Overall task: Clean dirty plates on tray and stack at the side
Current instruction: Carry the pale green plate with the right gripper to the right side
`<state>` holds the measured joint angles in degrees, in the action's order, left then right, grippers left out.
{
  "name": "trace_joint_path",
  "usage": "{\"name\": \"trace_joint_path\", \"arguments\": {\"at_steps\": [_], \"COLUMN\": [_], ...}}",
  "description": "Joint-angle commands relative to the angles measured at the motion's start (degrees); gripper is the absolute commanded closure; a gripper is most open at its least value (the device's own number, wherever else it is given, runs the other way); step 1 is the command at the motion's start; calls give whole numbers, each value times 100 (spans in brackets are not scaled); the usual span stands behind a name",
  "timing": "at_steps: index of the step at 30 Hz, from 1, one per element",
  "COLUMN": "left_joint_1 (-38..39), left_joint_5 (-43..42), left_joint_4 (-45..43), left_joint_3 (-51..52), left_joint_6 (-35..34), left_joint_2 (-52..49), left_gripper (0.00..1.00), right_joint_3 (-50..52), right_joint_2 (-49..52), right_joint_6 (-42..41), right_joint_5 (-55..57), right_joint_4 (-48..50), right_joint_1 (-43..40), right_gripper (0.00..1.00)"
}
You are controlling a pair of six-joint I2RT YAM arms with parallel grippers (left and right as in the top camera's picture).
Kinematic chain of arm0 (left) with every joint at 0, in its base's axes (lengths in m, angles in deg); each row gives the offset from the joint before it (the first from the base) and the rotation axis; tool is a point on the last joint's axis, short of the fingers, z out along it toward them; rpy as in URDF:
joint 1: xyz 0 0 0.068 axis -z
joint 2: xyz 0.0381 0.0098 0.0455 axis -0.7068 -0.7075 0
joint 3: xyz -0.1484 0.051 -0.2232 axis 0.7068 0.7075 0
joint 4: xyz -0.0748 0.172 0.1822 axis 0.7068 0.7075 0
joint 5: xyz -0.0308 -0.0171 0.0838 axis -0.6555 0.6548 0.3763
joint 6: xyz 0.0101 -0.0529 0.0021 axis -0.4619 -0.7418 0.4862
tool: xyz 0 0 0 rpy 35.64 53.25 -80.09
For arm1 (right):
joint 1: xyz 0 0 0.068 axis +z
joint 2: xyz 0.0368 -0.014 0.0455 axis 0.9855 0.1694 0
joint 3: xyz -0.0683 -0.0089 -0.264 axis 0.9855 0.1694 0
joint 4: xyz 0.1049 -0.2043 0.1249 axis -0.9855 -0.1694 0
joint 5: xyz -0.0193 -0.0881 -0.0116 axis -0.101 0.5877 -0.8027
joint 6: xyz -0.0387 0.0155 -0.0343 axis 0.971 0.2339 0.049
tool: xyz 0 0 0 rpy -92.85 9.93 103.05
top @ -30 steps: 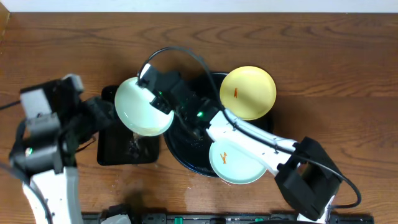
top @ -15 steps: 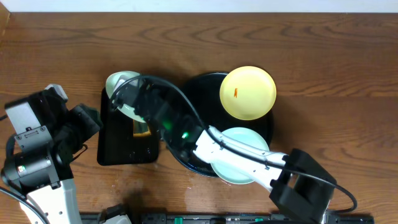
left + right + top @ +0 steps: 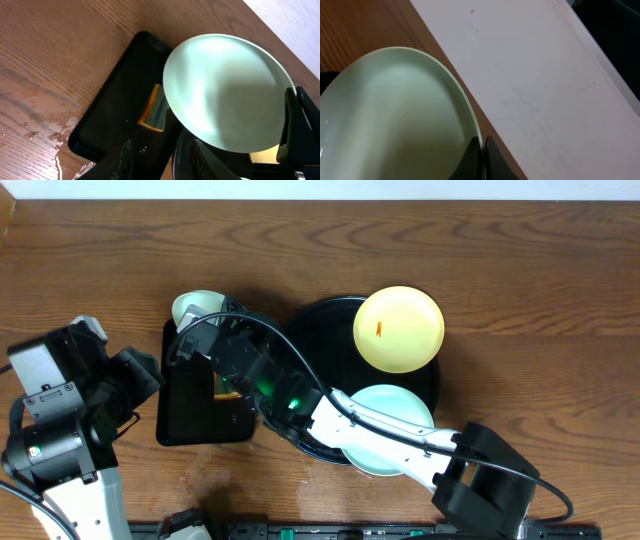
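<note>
The right claw (image 3: 482, 150) is clamped on the rim of a mint plate (image 3: 195, 310), and that plate has just travelled. A second ago it hung tilted between the two arms, above the right edge of the small rectangular tray (image 3: 190, 415). Now it sits further left and further away, past that tray's far end. It is held clear of the bench (image 3: 520, 280). The left arm has drawn back to the left, and its left claw (image 3: 157, 147) is part open with nothing between the fingers. The sponge (image 3: 154, 107) lies in the rectangular tray, just beside the held plate in the left wrist view, with a wet patch (image 3: 55, 127) near the tray's left side. The held plate shows no smear in either wrist view, so I judge it wiped and on its way to the stacking spot. On the round tray (image 3: 320, 315) nothing has shifted. The yellow plate (image 3: 398, 328) on its far right rim carries an orange smear. The second mint plate (image 3: 395, 405) lies on the near side, partly hidden under the right arm. Two plates probably remain to clean
</note>
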<state>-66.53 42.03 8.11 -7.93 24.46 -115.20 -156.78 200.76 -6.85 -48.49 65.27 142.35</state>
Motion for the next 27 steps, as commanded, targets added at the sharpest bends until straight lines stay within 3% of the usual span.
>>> {"name": "trace_joint_path", "arguments": {"at_steps": [1, 8, 13, 18, 21, 27], "left_joint_1": [-28, -28, -28, -28, -26, -22], "left_joint_5": [55, 55, 52, 50, 46, -505], "left_joint_4": [17, 13, -2, -2, -2, -162], "left_joint_3": [-101, -101, -101, -101, -101, -101], "left_joint_6": [-9, -9, -11, -9, -9, 157], "left_joint_2": [-11, -20, -81, -192, -273, -317], "left_gripper": [61, 61, 61, 61, 61, 62], "right_joint_3": [-63, -63, -66, -68, -68, -68], "right_joint_2": [-70, -70, -85, -496, -951, -1464], "right_joint_6": [24, -249, -2035, -3797, -4614, -5254], "right_joint_5": [131, 133, -111, -1604, -3051, -5768], "right_joint_4": [55, 7, -957, -2234, -2955, -4172], "right_joint_1": [48, 46, -92, -704, -1397, -3298], "right_gripper": [99, 99, 99, 99, 99, 99]}}
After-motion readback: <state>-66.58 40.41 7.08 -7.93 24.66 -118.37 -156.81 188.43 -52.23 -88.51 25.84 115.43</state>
